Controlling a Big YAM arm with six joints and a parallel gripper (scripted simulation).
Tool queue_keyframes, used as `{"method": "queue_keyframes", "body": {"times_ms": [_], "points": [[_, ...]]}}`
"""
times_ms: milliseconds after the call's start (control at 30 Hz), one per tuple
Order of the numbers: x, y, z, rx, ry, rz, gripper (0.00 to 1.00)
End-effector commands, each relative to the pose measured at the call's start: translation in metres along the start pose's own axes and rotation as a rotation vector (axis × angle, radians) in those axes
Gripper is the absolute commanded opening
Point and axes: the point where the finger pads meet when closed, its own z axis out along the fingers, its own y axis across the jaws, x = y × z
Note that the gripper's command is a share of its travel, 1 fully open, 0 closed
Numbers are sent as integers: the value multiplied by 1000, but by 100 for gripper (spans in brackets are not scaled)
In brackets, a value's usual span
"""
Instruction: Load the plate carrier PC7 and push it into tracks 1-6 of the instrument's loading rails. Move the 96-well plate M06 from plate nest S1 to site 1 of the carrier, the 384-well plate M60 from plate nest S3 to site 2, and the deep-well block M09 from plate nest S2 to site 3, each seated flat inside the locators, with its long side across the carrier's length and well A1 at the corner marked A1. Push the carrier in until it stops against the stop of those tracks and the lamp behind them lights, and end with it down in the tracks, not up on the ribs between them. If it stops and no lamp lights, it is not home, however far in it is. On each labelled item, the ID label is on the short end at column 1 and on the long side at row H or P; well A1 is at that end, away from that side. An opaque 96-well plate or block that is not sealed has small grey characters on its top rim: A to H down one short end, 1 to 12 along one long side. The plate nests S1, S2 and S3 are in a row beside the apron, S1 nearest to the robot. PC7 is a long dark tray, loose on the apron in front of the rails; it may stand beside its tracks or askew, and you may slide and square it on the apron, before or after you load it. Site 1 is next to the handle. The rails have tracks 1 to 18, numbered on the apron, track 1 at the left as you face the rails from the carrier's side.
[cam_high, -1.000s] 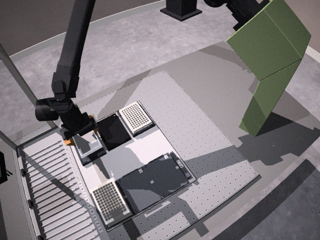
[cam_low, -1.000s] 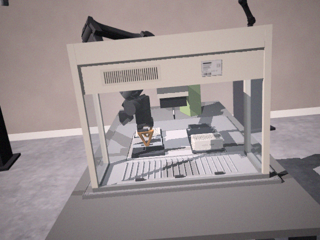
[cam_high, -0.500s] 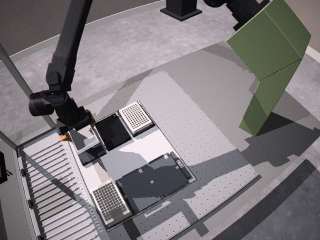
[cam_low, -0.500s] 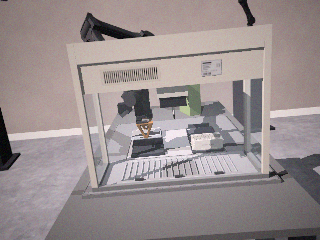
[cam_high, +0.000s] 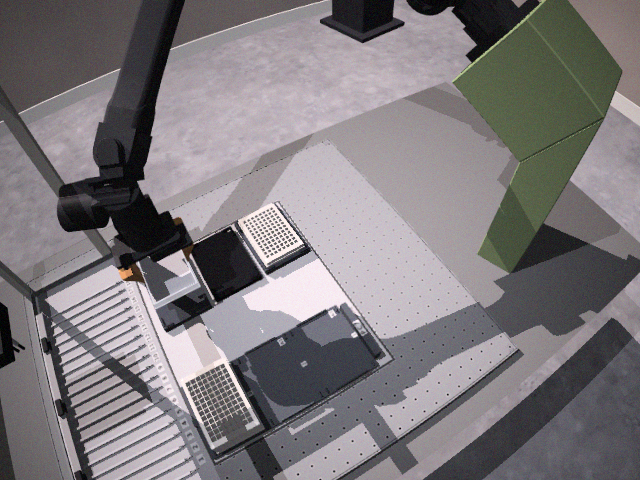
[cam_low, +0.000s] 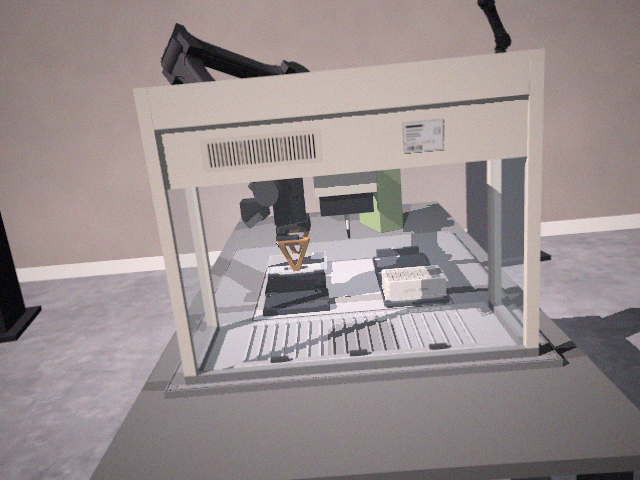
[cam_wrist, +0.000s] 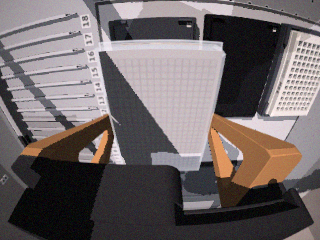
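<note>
Above the nests beside the apron (cam_high: 289, 294), the claw (cam_wrist: 160, 143) pinches a pale 384-well plate (cam_wrist: 163, 96).

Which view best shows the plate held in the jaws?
The wrist view: the plate fills the frame between the orange fingers, lifted above its dark nest. The top view shows it half hidden under the arm. The exterior view shows only its edge, small, below the gripper.
</note>
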Motion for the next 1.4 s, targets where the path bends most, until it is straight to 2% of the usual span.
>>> {"method": "queue_keyframes", "body": {"times_ms": [0, 267, 667, 767, 1233, 1367], "points": [[37, 4, -16, -30, 15, -7, 0], [58, -4, -18, -32, 14, -4, 0], [105, -23, -17, -30, 15, -8, 0], [108, -24, -18, -31, 15, -7, 0], [160, -45, -18, -30, 15, -9, 0], [168, -48, -18, -31, 15, -9, 0]]}}
